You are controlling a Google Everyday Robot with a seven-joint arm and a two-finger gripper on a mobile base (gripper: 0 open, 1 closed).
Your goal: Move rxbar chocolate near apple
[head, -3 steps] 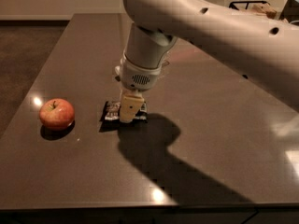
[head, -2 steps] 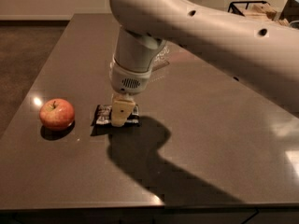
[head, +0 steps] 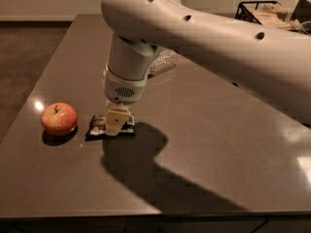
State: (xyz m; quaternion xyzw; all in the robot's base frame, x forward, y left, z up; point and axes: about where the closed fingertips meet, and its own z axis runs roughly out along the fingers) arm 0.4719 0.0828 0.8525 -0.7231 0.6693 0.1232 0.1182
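Note:
The red-and-yellowish apple (head: 59, 118) sits on the dark table (head: 204, 144) near its left edge. The rxbar chocolate (head: 97, 128), a flat black wrapper with pale lettering, lies at table level just right of the apple, with a small gap between them. My gripper (head: 116, 125) points straight down over the bar's middle and is opening. Its pale fingers hide the middle of the wrapper. The big white arm reaches in from the upper right.
A clear plastic water bottle (head: 165, 60) lies on the table behind the arm, mostly hidden. A dark wire basket (head: 261, 11) with tan items stands at the far right. The table's left edge runs close to the apple and its front edge is near.
The gripper and the rxbar chocolate have moved together to the left, toward the apple. The apple has not moved.

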